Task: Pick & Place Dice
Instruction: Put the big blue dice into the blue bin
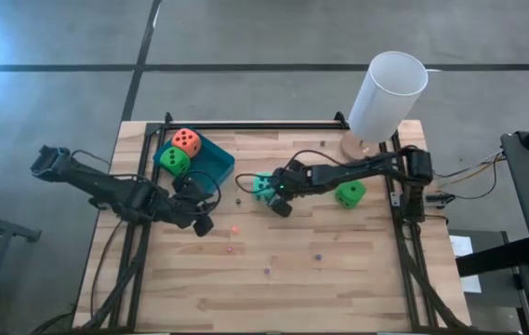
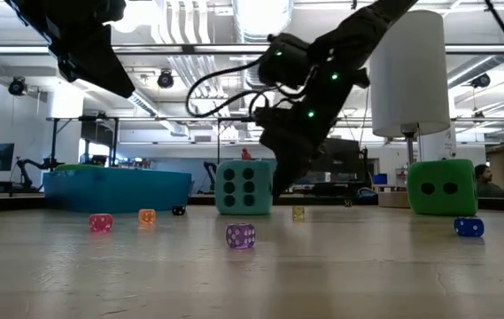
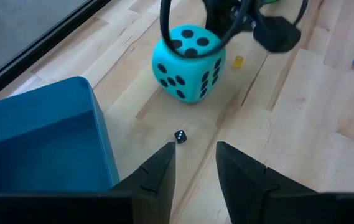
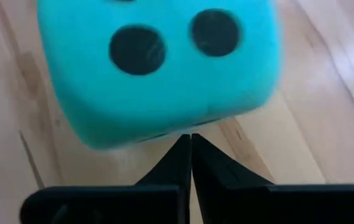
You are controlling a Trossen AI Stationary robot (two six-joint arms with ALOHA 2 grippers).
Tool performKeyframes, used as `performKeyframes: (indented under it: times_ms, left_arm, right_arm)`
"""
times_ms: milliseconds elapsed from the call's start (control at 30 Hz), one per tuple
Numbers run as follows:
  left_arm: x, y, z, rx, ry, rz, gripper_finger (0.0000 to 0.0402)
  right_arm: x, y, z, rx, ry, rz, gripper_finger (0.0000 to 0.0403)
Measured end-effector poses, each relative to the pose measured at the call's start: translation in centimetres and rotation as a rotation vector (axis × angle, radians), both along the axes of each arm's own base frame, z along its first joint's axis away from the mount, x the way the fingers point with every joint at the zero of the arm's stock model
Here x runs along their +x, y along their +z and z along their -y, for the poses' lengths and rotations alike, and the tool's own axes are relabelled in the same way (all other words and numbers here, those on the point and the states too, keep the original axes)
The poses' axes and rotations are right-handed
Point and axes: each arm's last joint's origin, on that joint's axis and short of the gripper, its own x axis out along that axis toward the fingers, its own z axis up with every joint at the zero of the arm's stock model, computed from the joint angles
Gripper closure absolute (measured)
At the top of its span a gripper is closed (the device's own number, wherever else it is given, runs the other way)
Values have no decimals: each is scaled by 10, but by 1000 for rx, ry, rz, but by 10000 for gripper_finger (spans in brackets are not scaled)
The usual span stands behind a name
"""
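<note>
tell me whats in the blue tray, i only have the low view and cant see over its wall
observer: Two dice lie in the blue tray: the orange-red die and a green die.
operator: is the right claw gripping the teal one
observer: No. The right claw is shut and empty, with the teal die right in front of its tips.
operator: and the left claw
observer: The left claw is open and empty, above the table beside a corner of the tray.
</note>
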Motion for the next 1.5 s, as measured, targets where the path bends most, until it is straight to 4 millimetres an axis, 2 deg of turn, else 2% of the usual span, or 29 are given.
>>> performKeyframes:
  times_ms: [267,500,767,1067,1267,1500]
  left_arm:
    - [-1,-4,0,3,0,-9,283]
    - [-1,-5,0,-5,0,-13,283]
    - [-1,-5,0,-9,0,-11,283]
    - [-1,-5,0,-12,-2,-9,283]
    - [-1,-5,1,-15,0,-7,283]
    - [-1,-5,1,-21,6,-3,283]
  right_arm:
    - [23,-2,-8,-27,75,-19,394]
    - [24,7,-10,-32,83,-7,394]
    - [6,38,-16,-47,78,-26,394]
    - [-26,72,-32,-183,14,53,394]
    - [-47,75,-33,-181,-11,123,394]
    - [-57,72,-24,-188,-47,236,394]
